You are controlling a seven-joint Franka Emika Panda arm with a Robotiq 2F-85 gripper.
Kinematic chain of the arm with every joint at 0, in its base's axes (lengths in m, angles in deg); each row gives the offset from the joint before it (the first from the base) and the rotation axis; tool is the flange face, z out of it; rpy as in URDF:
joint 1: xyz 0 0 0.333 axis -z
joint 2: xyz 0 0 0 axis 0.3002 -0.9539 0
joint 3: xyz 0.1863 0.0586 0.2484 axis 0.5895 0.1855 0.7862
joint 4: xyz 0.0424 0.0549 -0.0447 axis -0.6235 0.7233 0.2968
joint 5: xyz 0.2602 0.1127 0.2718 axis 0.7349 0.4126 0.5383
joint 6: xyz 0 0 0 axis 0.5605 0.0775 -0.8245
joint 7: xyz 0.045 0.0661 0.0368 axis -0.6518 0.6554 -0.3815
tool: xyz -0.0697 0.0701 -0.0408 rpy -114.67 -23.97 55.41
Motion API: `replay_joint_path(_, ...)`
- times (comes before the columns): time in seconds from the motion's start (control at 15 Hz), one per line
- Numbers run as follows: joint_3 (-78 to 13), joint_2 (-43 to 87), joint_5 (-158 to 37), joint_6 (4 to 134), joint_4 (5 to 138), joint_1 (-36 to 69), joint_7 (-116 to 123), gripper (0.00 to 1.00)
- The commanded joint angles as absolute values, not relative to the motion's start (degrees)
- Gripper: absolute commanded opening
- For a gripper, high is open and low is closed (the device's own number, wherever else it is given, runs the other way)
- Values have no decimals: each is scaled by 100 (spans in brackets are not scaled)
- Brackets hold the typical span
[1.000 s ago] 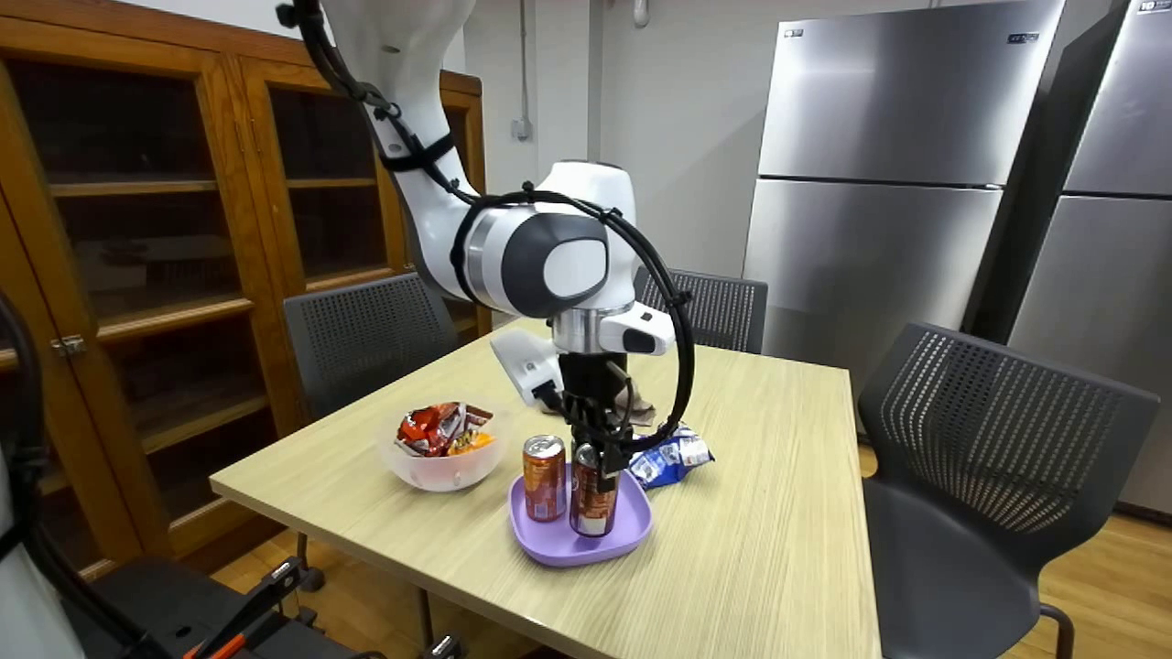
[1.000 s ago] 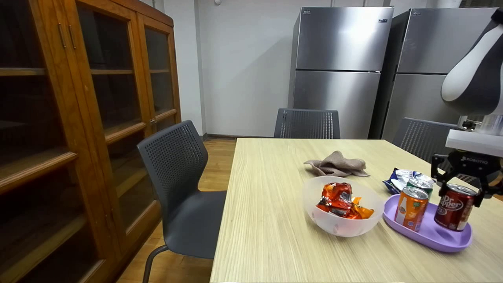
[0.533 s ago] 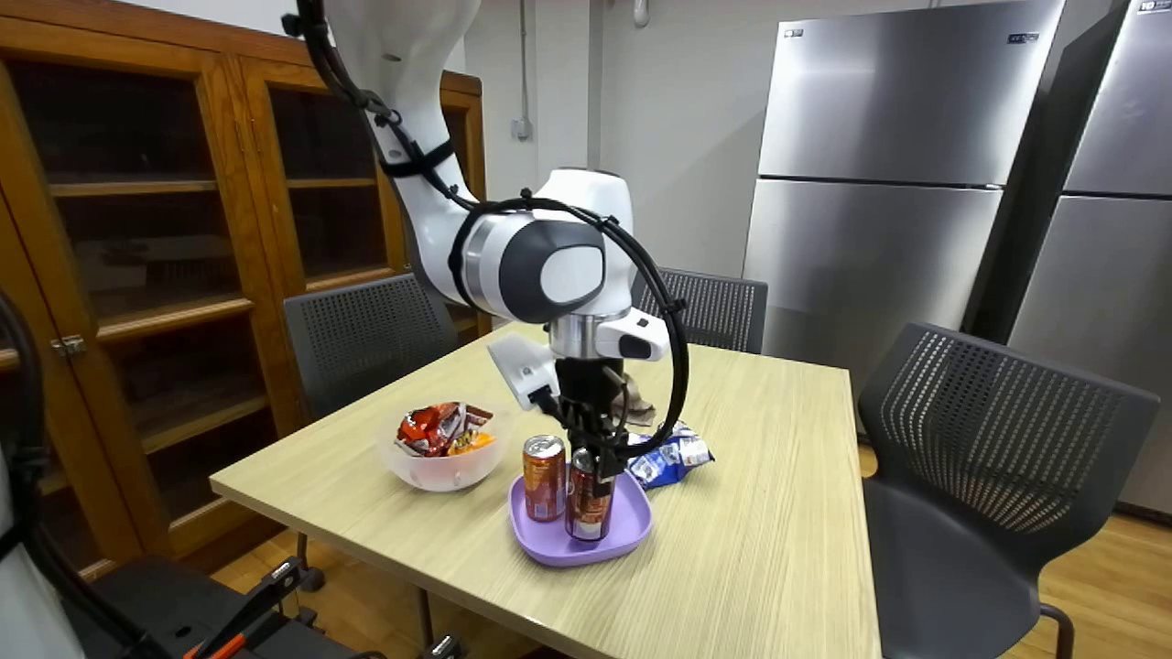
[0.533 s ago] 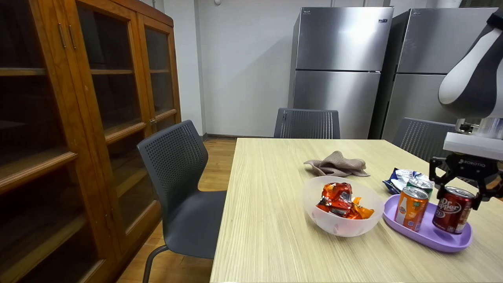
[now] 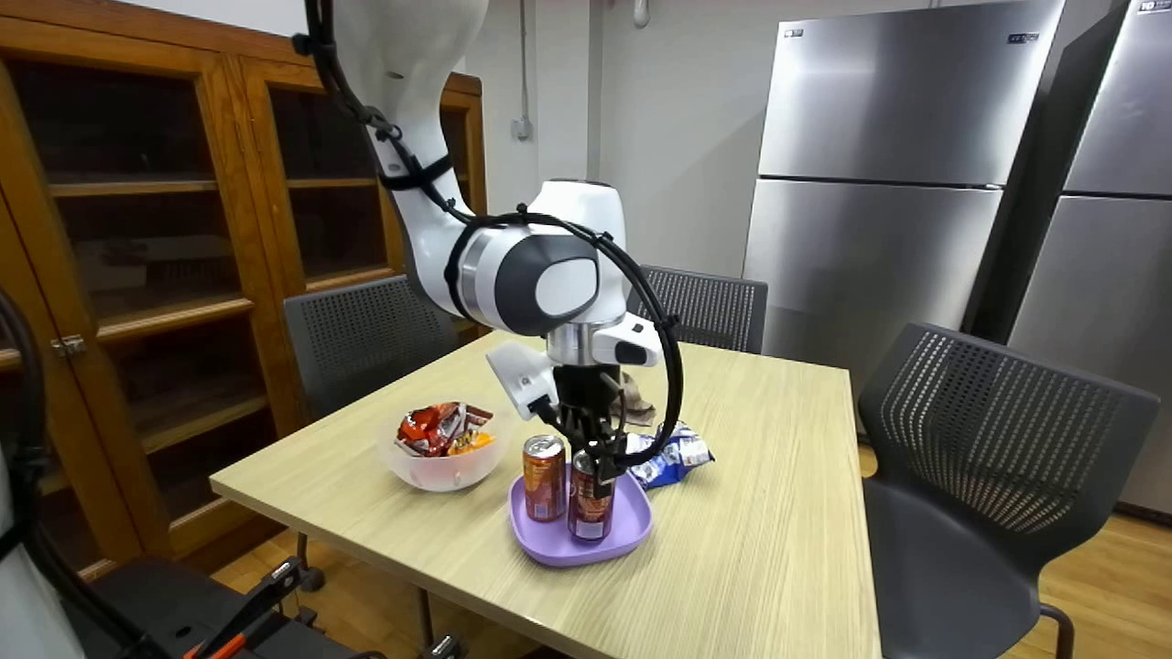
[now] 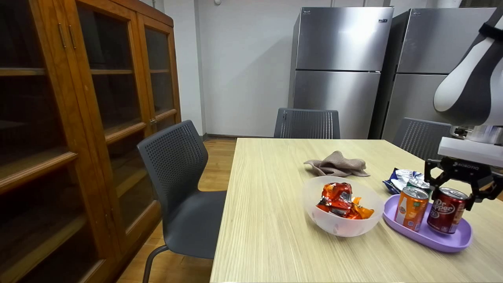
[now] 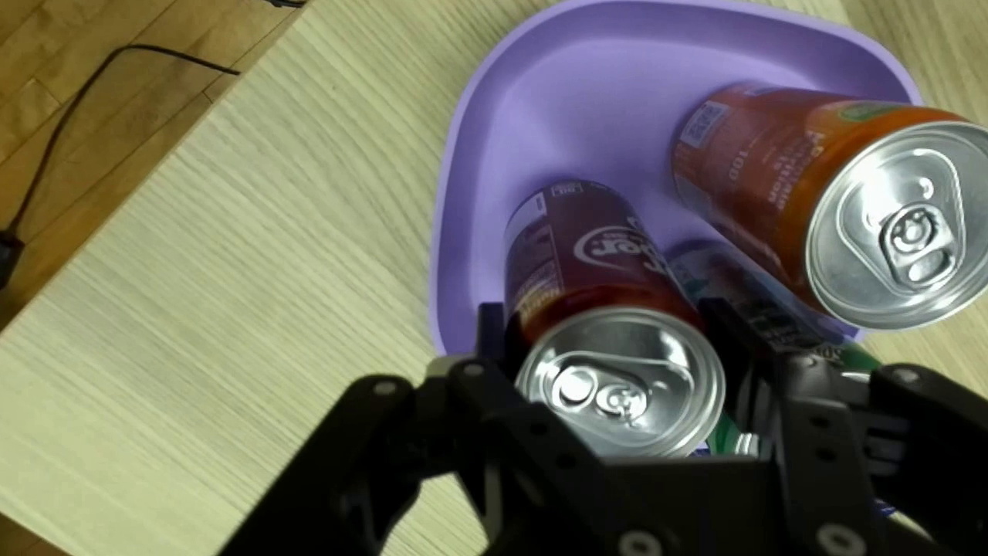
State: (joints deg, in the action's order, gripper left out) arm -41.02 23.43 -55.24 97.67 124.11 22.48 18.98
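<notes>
The arm [image 5: 430,233] bends downward, claw [image 6: 452,199] clamped in a grip.

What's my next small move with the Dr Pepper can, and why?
I'd probably ease the gripper gently down until the can seats: it holds the Dr Pepper can roughly upright within the purple tray, close beside the orange can, and whether its base already touches the tray isn't clear.
</notes>
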Motion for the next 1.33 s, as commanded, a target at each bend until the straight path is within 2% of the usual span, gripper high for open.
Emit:
replay_joint_path(0.0,-4058,2289,-5404,9934,12408,2230,1793,38)
replay_joint_path(0.53,-4052,2241,-5364,10073,12439,2234,1757,38)
replay_joint_path(0.6,-4054,2242,-5368,10076,12442,2232,1750,56)
replay_joint_path(0.67,-4059,2258,-5372,10080,12452,2228,1745,88)
replay_joint_path(0.87,-4070,2349,-5388,10123,12506,2221,1719,99)
replay_joint_path(1.27,-4005,2774,-5276,10064,12656,2319,1520,100)
